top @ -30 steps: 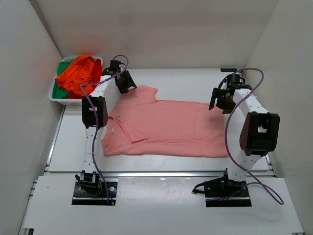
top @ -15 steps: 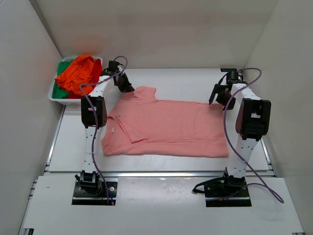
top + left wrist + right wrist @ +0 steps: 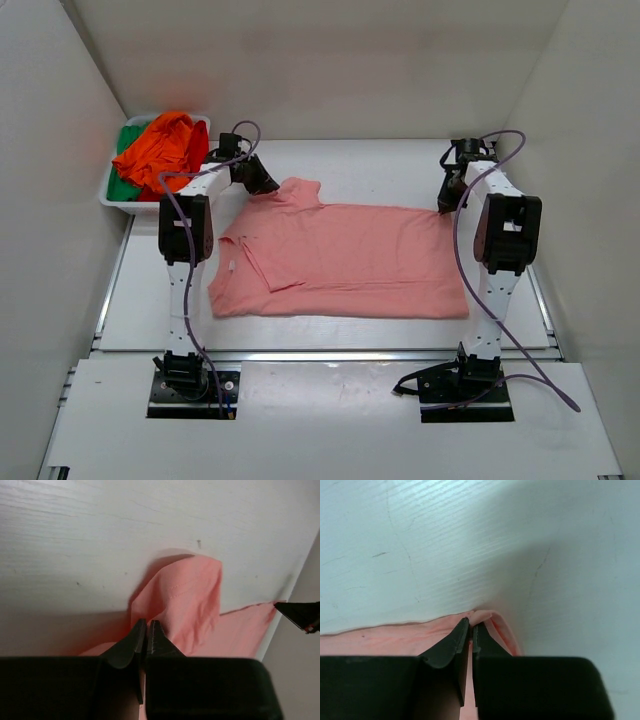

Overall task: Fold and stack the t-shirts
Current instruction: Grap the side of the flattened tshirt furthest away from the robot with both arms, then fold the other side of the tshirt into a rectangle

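A salmon-pink t-shirt [image 3: 340,260] lies spread flat on the white table, collar to the left. My left gripper [image 3: 265,185] is at its far left corner by the sleeve. In the left wrist view the gripper [image 3: 148,623] is shut on a raised fold of the pink cloth [image 3: 190,595]. My right gripper [image 3: 444,203] is at the shirt's far right corner. The right wrist view shows that gripper [image 3: 471,626] shut on the bunched hem edge [image 3: 395,637]. More t-shirts, a bright orange one [image 3: 165,145] over a green one [image 3: 122,185], are piled at the back left.
The orange and green shirts fill a white plastic tray [image 3: 112,203] in the back left corner. White walls close in the table on the left, the back and the right. Both arm bases stand at the near edge.
My right gripper has moved down to the shirt's far right corner, and both grippers have gone from open to shut on the cloth. The shirt's far right corner has shifted slightly.
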Robot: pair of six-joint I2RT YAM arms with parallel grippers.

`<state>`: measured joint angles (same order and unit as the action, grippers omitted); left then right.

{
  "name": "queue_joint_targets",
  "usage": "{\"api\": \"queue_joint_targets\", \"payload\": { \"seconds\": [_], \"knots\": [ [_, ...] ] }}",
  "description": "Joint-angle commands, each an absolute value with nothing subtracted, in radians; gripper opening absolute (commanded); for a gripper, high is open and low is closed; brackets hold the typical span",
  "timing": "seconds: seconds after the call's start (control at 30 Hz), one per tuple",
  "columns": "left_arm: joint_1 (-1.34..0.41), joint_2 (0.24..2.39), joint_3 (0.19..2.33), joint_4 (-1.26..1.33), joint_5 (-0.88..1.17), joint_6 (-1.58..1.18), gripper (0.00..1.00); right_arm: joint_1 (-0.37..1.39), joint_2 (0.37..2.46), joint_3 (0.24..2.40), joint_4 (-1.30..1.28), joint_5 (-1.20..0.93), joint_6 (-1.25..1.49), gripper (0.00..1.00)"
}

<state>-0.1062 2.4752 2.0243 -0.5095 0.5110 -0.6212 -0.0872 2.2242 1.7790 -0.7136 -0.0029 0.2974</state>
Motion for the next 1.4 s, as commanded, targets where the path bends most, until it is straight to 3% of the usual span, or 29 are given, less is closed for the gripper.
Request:
{"api": "queue_joint_targets", "payload": {
  "seconds": [0.0, 0.3, 0.7, 0.83, 1.37],
  "knots": [
    [-0.086, 2.271, 1.962, -0.342, 0.572, -0.655, 0.00, -0.077, 2.192, 1.822, -0.694, 0.015, 0.273, 0.00],
    [-0.071, 2.115, 1.882, -0.446, 0.588, -0.572, 0.00, -0.061, 2.094, 1.749, -0.695, -0.048, 0.216, 0.00],
    [-0.057, 1.767, 1.220, -0.348, 0.546, -0.456, 0.00, -0.106, 1.707, 1.263, -0.514, -0.155, 0.222, 0.00],
    [-0.055, 1.666, 1.099, -0.356, 0.534, -0.419, 0.00, -0.135, 1.628, 1.157, -0.492, -0.172, 0.216, 0.00],
    [-0.041, 1.344, 0.850, -0.460, 0.491, -0.351, 0.00, -0.153, 1.339, 0.865, -0.506, -0.202, 0.242, 0.00]
  ]
}}
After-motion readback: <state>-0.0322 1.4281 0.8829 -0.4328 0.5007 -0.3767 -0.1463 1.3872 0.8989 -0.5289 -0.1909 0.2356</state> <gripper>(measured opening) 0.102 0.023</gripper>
